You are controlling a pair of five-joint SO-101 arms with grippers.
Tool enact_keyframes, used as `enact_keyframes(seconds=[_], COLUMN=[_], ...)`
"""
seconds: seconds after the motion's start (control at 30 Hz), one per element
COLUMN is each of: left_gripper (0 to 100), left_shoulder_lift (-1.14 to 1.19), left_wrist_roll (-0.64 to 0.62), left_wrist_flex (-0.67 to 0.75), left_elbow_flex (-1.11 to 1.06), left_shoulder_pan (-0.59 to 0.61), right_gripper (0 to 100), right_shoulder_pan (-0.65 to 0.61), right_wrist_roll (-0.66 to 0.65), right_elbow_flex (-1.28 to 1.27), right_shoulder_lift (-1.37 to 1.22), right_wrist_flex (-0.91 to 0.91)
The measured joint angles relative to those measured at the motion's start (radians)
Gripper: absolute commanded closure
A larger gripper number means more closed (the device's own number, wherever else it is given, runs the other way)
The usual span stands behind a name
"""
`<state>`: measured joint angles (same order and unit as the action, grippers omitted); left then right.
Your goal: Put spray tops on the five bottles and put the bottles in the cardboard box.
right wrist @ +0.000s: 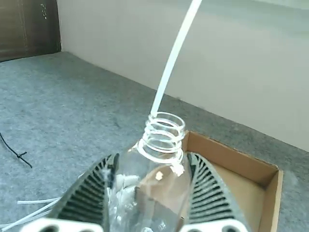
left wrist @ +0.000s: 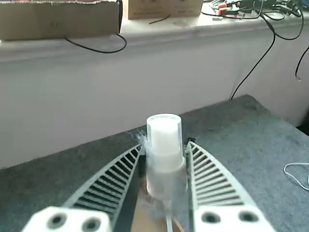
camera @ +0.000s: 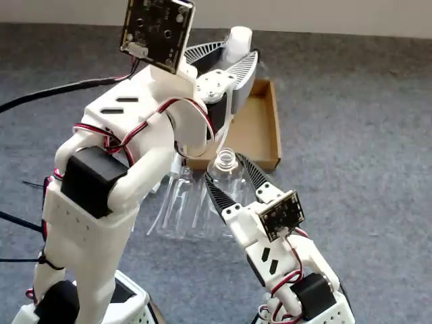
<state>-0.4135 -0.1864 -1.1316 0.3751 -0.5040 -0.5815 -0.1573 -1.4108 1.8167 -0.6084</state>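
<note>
Grey carpet [camera: 351, 101] covers the work surface, and the open cardboard box [camera: 260, 128] lies flat on it beyond the two arms, with nothing visible inside. The right gripper [right wrist: 152, 159] has its ribbed fingers closed around the shoulders of a clear bottle [right wrist: 154, 193], holding it upright just in front of the box with the threaded neck free and facing up, which looks meant to give a steady, open mouth as a target. Above it, the left gripper [left wrist: 164, 147] is clamped on the white spray top [left wrist: 164, 133], pinching the body so the thin dip tube [right wrist: 174, 60] hangs free below. In the right wrist view the tube slants down to the rim of the neck; whether its tip has entered the mouth cannot be told. Holding the top high seems to be what the long tube demands, since it must thread in before the collar can seat. More clear bottles [camera: 179, 199] lie on the carpet beside the left arm, without tops as far as shows. The task looks to be at an early stage: none boxed, this cap not yet seated.
</note>
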Motion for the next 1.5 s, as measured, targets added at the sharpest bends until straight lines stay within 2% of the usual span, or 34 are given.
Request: enact_keyframes(seconds=[0.53,0.97,1.23,1.5], left_gripper=[93,93,93,93], left_shoulder_lift=[0.017,0.017,0.017,-0.002], left_wrist_roll=[0.000,0.000,0.000,0.000], left_wrist_flex=[0.015,-0.086,-0.043,-0.080], left_elbow_flex=[0.089,0.087,-0.069,-0.183], left_shoulder_pan=[-0.011,-0.041,-0.006,-0.008], right_gripper=[99.4,99.4,99.4,99.4], right_shoulder_pan=[0.000,0.000,0.000,0.000], right_wrist_roll=[0.000,0.002,0.003,0.003], right_elbow_flex=[0.000,0.000,0.000,0.000], right_shoulder_lift=[0.000,0.000,0.000,0.000], right_wrist_flex=[0.000,-0.005,-0.048,-0.048])
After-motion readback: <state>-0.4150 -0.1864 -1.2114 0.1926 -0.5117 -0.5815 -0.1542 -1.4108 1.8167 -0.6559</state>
